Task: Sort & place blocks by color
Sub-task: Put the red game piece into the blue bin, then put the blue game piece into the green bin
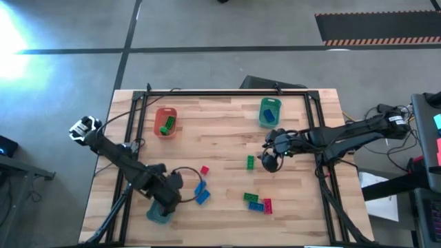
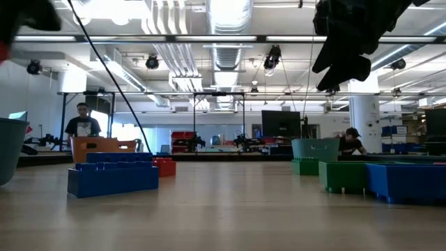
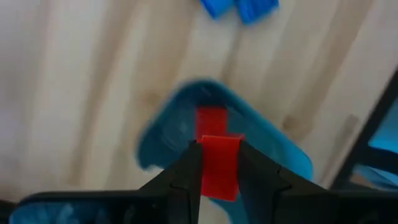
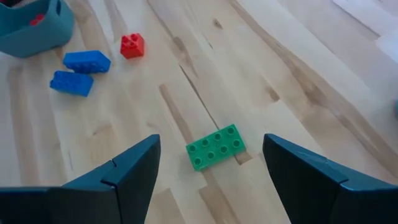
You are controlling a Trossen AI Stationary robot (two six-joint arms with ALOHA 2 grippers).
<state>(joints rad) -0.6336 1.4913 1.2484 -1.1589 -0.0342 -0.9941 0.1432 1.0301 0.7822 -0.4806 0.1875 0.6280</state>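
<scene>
Wooden table [image 1: 227, 138], largest thing here, carries three oblong trays. Blue tray [image 3: 186, 124] sits directly under the left gripper [image 3: 217, 163], already one red piece inside. Orange-red tray [image 1: 165, 122] with green brick in it lies well beyond that gripper; green tray [image 1: 269, 111] with blue brick sits just behind the right gripper [image 4: 211, 163].

Left gripper is pinching a red brick [image 3: 219, 167] across its narrow sides, above the blue tray.

Right gripper has fingers spread wide, hovering over a lone green brick [image 4: 216, 147], brick well below the fingers, not touched.

Two blue bricks [image 4: 79, 71] and small red brick [image 4: 132, 45] lie well ahead of it.

Bricks look light, rigid, slick plastic; best grip likely across flat long sides, not studs.
</scene>
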